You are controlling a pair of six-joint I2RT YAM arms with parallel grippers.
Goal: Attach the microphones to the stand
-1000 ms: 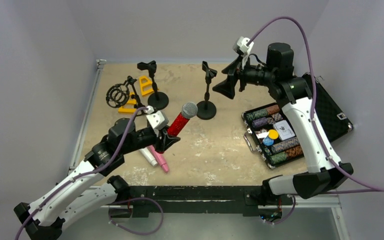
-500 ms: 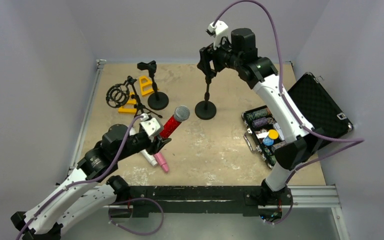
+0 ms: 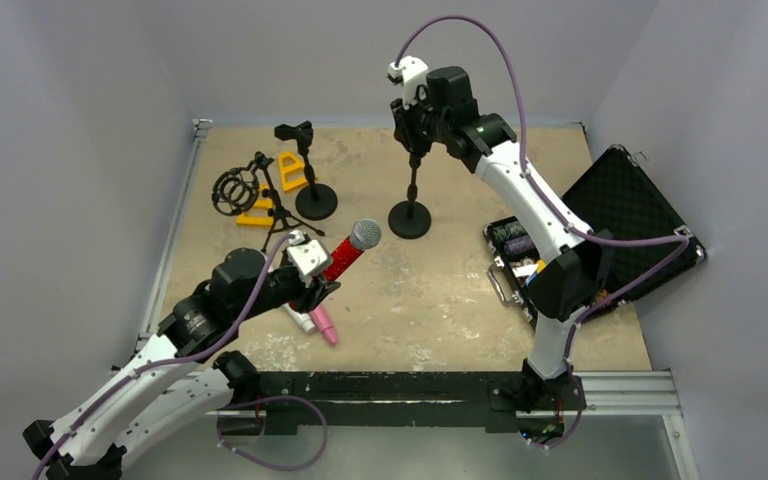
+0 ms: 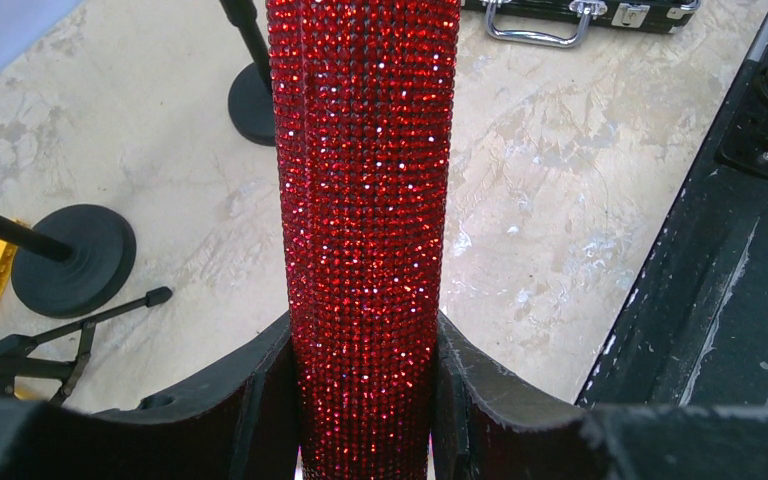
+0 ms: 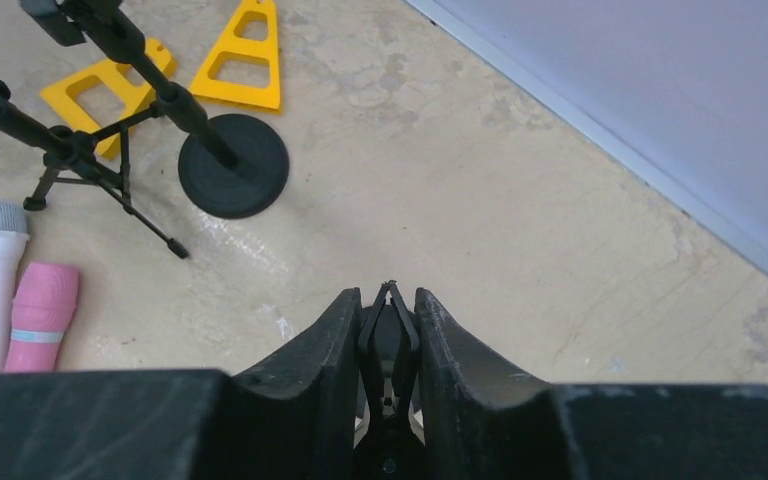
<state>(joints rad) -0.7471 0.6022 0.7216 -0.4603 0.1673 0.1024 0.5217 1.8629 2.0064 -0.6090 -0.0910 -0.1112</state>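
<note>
The glittery red microphone (image 3: 345,255) with a silver mesh head is held off the table, tilted up to the right, by my left gripper (image 3: 318,280), which is shut on its handle (image 4: 365,200). My right gripper (image 3: 415,135) is at the top of the middle stand (image 3: 412,190). In the right wrist view its fingers (image 5: 345,330) press both wings of the stand's black clip (image 5: 390,325). A white microphone (image 3: 298,318) and a pink microphone (image 3: 323,325) lie side by side on the table below my left gripper.
A second round-base stand (image 3: 305,170) and a tripod stand with a ring mount (image 3: 255,195) stand at the back left among yellow triangular pieces (image 3: 290,170). An open black case of poker chips (image 3: 520,250) lies at the right.
My right arm moved a short way left to the middle stand's top, and its jaws closed on the clip. My left gripper drew the red microphone slightly back and left.
</note>
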